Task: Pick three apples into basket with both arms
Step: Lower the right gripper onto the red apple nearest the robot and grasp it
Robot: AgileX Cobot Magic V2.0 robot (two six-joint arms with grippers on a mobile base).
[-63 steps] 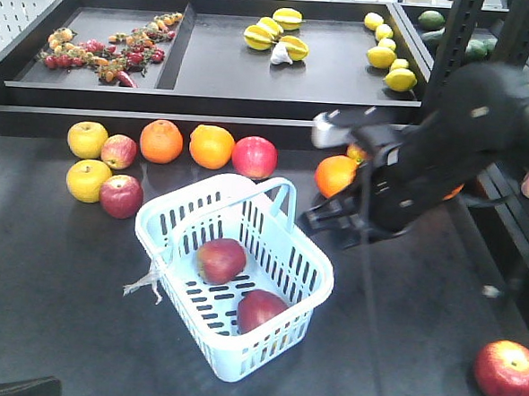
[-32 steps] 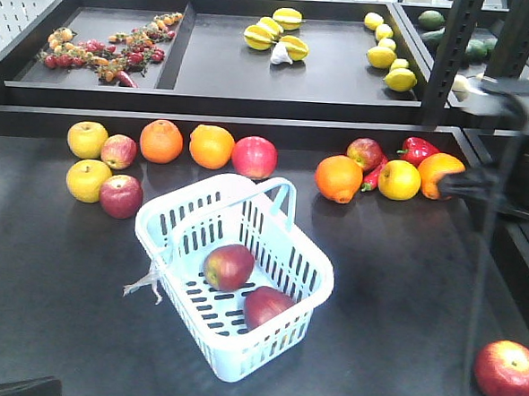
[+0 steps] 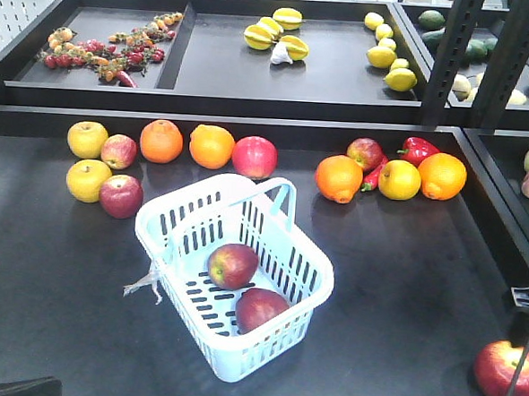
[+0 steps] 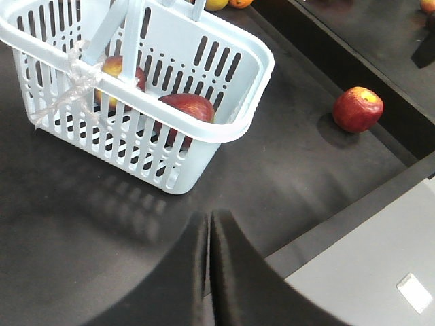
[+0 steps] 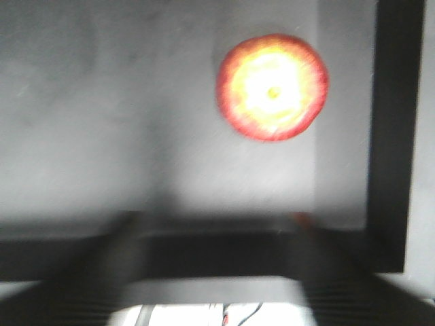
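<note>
While the left gripper (image 4: 209, 231) has its two dark fingers pressed together with nothing between them, it hangs over bare tabletop just near of the basket (image 3: 308, 254) — a pale blue-white slotted one with a whitish tag (image 3: 144, 283) tied to its left rim. The right gripper (image 5: 211, 238) is only a dark blur across the bottom of its wrist view, with what look like two fingers standing well apart; I cannot tell its state for sure. Beyond it lies a red apple (image 5: 272, 87), stem dimple up, alone at the table's near right corner. Two more red apples (image 3: 232, 265) lie touching inside the basket. Farther back, a row of oranges (image 3: 212, 146), yellow apples (image 3: 87, 139) and a red pepper (image 3: 417, 149) lines the table's far edge.
</note>
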